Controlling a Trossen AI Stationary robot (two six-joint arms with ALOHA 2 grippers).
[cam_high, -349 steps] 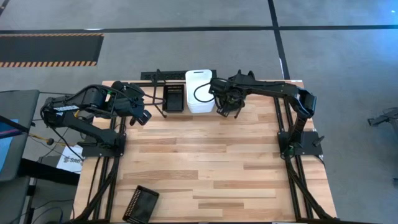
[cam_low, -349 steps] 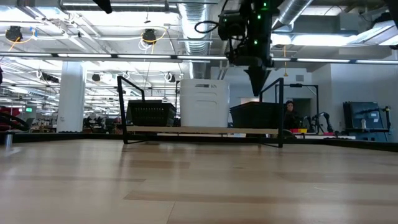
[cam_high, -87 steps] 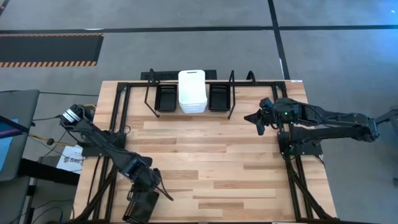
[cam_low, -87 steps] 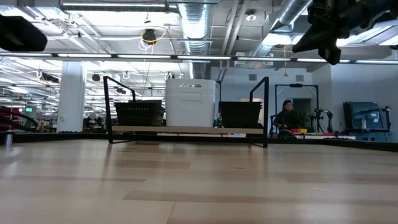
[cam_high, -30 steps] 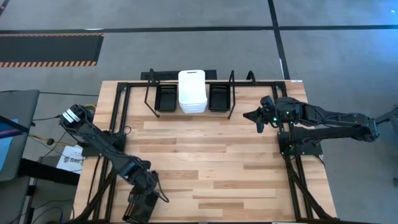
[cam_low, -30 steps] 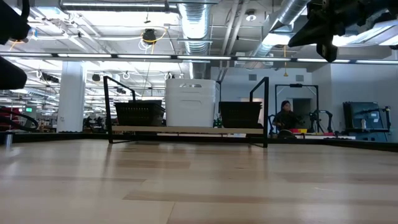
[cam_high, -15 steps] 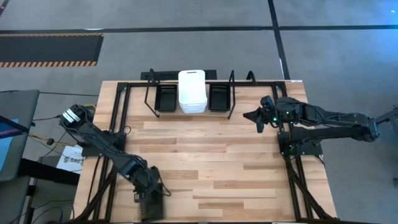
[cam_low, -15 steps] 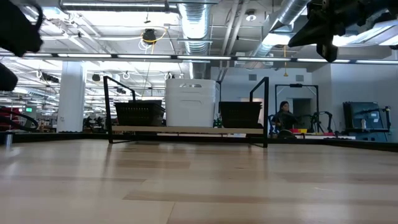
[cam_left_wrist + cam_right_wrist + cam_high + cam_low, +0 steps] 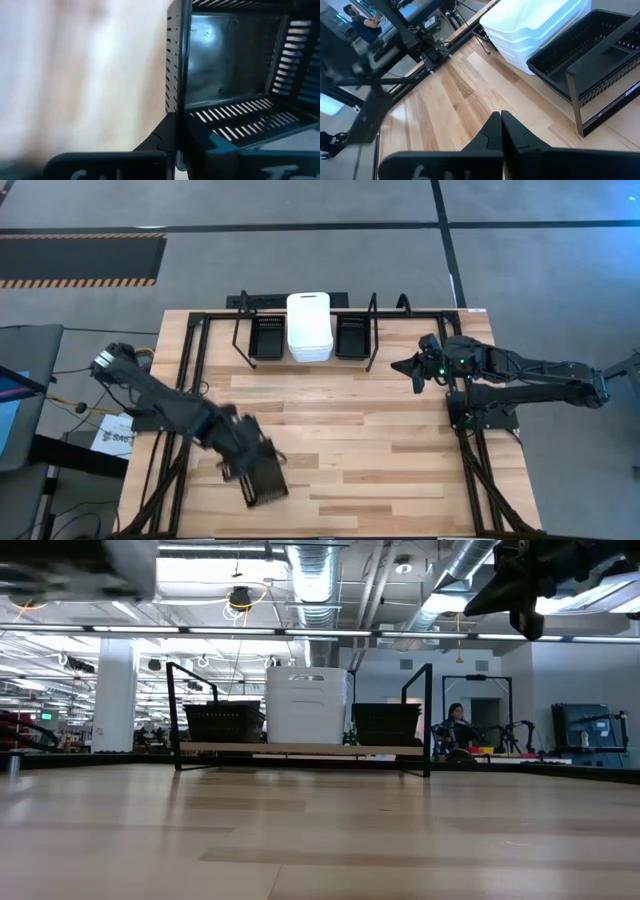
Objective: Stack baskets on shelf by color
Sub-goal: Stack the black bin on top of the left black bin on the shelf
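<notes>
Carried basket: a small black mesh-sided basket (image 9: 264, 479) in the lower left of the high view, blurred, apparently lifted clear of the wood table (image 9: 360, 450).
Grip: the left gripper (image 9: 243, 461) is clamped on the basket's rim; in the left wrist view one side wall (image 9: 172, 65) runs edge-on between the closed fingers, slotted interior to one side.
Why held so: pinching a thin wall probably lets the basket hang open-side up, ready to drop into another of its colour.
Basket relative to gripper: it hangs just below and beyond the fingertips, towards the frame's bottom.
Shelf: the black wire shelf (image 9: 237, 343) sits at the top centre of the high view, well apart from the carried basket.
On the shelf: a left black stack (image 9: 266, 338), a white stack (image 9: 309, 326) in the middle, a right black stack (image 9: 351, 336), side by side between the upright loops, so colours stay separate.
Right gripper (image 9: 415, 370): fingers together, holding nothing, waiting near the shelf's right end in the high view.
Step in hand: probably carrying this black basket to a black stack.
</notes>
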